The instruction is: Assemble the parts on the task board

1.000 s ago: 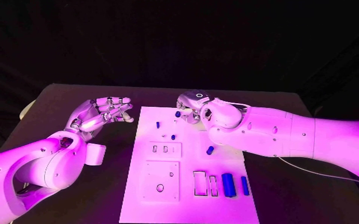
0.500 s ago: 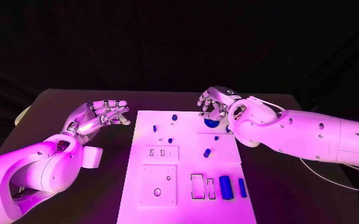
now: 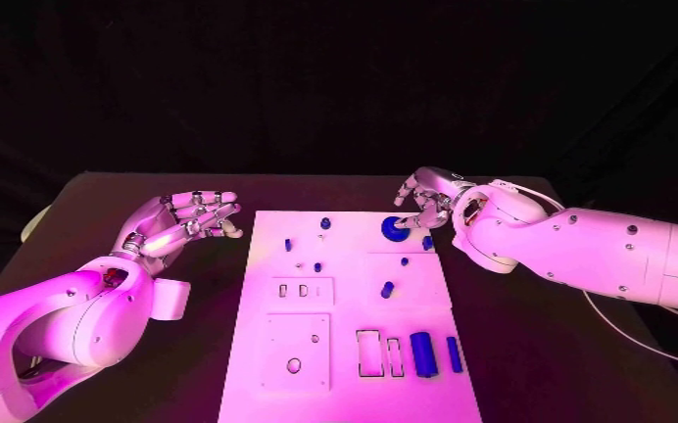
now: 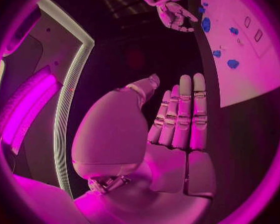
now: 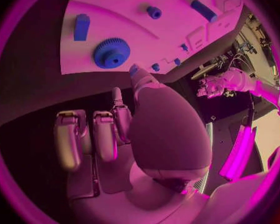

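The white task board (image 3: pixel 354 384) lies lengthwise in the middle of the table. A blue gear (image 3: pixel 394 229) lies flat at its far right corner, and the same gear (image 5: pixel 112 52) appears in the right wrist view beside a small blue block (image 5: pixel 81 27). My right hand (image 3: pixel 431 200) hovers just right of the gear, fingers apart and holding nothing; my right hand (image 5: pixel 115 134) has bare fingers. My left hand (image 3: pixel 184 219) is raised beside the board's far left edge; in the left wrist view my left hand (image 4: pixel 171 129) has an empty palm. Small blue parts (image 3: pixel 386 289) dot the board.
Two long blue bars (image 3: pixel 421 352) lie at the board's near right, next to rectangular slots (image 3: pixel 374 352). Square insets (image 3: pixel 307 289) sit on the board's left half. A cable (image 3: pixel 607 320) trails under my right arm. Bare table flanks the board on both sides.
My right hand has moved from over the board's far middle to its far right corner, and the blue gear now lies uncovered there. The left hand has barely shifted.
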Robot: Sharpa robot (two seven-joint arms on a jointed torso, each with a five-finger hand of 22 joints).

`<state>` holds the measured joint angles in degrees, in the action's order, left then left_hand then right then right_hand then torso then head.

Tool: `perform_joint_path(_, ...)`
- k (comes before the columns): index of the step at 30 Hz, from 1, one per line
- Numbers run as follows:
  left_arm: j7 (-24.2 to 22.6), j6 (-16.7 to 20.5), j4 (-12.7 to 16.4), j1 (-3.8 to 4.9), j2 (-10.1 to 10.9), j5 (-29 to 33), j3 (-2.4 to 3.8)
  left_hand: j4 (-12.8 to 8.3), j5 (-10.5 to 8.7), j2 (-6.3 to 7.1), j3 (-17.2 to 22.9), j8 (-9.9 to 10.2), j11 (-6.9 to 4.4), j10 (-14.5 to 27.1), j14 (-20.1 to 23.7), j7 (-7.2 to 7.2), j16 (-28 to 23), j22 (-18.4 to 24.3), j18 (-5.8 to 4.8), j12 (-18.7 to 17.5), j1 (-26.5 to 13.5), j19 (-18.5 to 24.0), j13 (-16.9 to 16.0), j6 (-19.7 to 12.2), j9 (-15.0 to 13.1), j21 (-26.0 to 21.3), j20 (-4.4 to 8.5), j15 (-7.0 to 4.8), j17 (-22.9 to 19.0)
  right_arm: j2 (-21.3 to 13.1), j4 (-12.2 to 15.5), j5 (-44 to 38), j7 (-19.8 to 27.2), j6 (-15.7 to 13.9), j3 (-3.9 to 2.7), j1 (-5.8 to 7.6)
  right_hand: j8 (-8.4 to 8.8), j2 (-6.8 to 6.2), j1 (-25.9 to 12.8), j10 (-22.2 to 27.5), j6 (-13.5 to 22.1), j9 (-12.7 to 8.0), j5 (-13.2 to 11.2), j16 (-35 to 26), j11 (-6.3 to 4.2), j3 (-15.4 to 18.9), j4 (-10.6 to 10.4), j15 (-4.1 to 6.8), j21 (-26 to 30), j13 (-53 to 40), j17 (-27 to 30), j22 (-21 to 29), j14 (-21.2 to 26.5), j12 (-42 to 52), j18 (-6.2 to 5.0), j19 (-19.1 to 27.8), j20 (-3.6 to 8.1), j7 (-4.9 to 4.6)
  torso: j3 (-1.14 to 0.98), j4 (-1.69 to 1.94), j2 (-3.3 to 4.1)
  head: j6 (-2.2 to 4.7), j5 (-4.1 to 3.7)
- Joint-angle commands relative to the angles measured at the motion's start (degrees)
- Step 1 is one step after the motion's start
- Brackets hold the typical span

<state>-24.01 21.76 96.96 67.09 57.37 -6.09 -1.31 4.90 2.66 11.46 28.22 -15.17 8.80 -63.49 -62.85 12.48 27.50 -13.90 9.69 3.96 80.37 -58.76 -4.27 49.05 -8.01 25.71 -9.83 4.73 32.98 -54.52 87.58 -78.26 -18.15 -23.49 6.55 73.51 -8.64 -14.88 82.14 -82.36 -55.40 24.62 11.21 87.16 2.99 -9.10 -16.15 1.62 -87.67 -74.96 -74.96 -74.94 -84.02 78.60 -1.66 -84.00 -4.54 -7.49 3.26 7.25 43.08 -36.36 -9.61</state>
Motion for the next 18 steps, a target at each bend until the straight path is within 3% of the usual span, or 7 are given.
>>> perform_joint_path(1,-0.3,-1.2,0.0,0.07,-0.2,-0.7,0.05,-0.1,0.22,-0.1,0.1,0.2,0.01,0.4,0.2,0.26,0.2,0.0,0.43,0.0,-0.3,0.5,0.1,-0.4,0.0,0.2,-0.08,-0.03,0.0,0.5,-0.6,-0.3,-0.1,4.1,-0.01,-0.3,-0.05,0.02,0.4,-0.5,0.2,0.0,-0.1,0.4,0.06,0.1,-0.4,-0.54,-0.5,-5.1,-9.9,-13.1,-5.0,0.8,1.07,-4.7,-0.43,-0.35,0.02,0.12,0.01,-0.06,-0.18)
perform_joint_path(6,-0.2,-1.2,-0.1,0.06,-0.3,-0.8,0.05,-0.2,0.21,-0.12,0.2,0.2,0.01,0.4,0.2,0.27,0.3,-0.1,0.43,0.0,-0.2,0.6,0.1,-0.4,0.0,0.3,-0.07,-0.04,0.1,1.3,-1.4,-0.4,-0.4,4.3,0.0,-0.58,0.02,0.23,0.6,-0.9,0.4,0.0,0.3,0.8,0.15,0.3,-0.4,-0.62,-1.2,-5.8,-10.5,-13.9,-5.1,1.5,1.29,-5.2,-0.51,-0.44,0.05,0.38,-0.08,-0.15,-0.41)
perform_joint_path(12,-0.2,-1.2,-0.1,0.06,-0.3,-0.8,0.05,-0.2,0.21,-0.12,0.2,0.2,0.01,0.4,0.2,0.27,0.3,-0.1,0.43,0.0,-0.2,0.6,0.1,-0.4,0.0,0.3,-0.07,-0.04,0.1,2.2,-2.5,-0.5,-0.8,4.8,0.02,-0.96,0.01,0.43,0.6,-1.3,0.5,0.0,0.6,1.1,0.21,0.5,-0.4,-0.69,-1.8,-6.5,-11.2,-14.5,-5.2,2.2,1.49,-5.6,-0.59,-0.49,0.14,0.23,0.01,-0.17,-0.23)
perform_joint_path(18,-0.2,-1.1,-0.1,0.06,-0.3,-0.8,0.05,-0.5,0.22,-0.19,0.4,0.3,0.05,0.5,0.3,0.35,0.3,-0.4,0.41,0.0,-0.1,0.8,0.1,-0.4,0.0,0.7,-0.03,-0.04,0.2,3.0,-3.6,-0.5,-1.1,5.1,0.04,-1.23,-0.02,0.62,0.8,-1.3,0.4,0.0,0.9,1.2,0.25,0.4,-0.4,-0.74,-2.0,-6.6,-11.5,-14.7,-5.3,2.3,1.55,-5.8,-0.63,-0.52,0.18,0.17,0.04,0.01,-0.61)
